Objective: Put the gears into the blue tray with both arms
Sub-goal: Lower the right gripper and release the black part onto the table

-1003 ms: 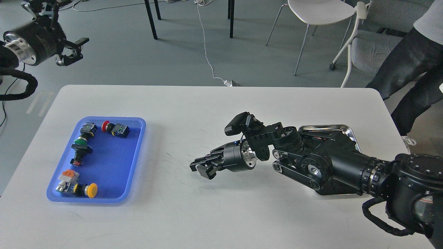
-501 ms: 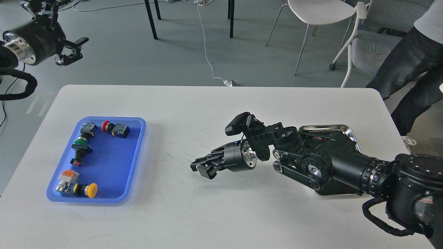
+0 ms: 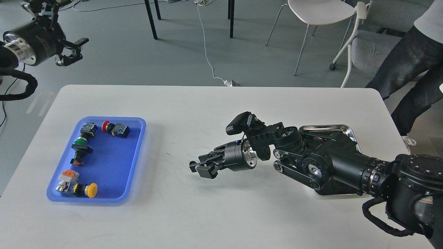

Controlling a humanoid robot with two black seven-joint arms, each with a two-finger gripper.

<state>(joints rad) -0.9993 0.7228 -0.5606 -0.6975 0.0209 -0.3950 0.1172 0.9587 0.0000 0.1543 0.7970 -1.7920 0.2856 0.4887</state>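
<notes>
The blue tray (image 3: 135, 152) lies on the left of the white table and holds several push-button switches. My right gripper (image 3: 194, 166) hovers low over the table's middle, well right of the tray, its fingers pointing left. They look partly open, with a tiny black toothed piece at their tips, seemingly a gear (image 3: 191, 162). My left gripper (image 3: 73, 50) is raised beyond the table's far left corner, fingers spread and empty. No other gears show.
A shiny steel tray (image 3: 341, 128) sits at the right, mostly hidden under my right arm. A person's legs (image 3: 408, 69), chairs and table legs stand beyond the far edge. A white cable (image 3: 207, 58) runs across the floor.
My right gripper has partly opened its fingers, almost in place, so a small toothed piece now shows at its tips. The left arm has barely moved.
</notes>
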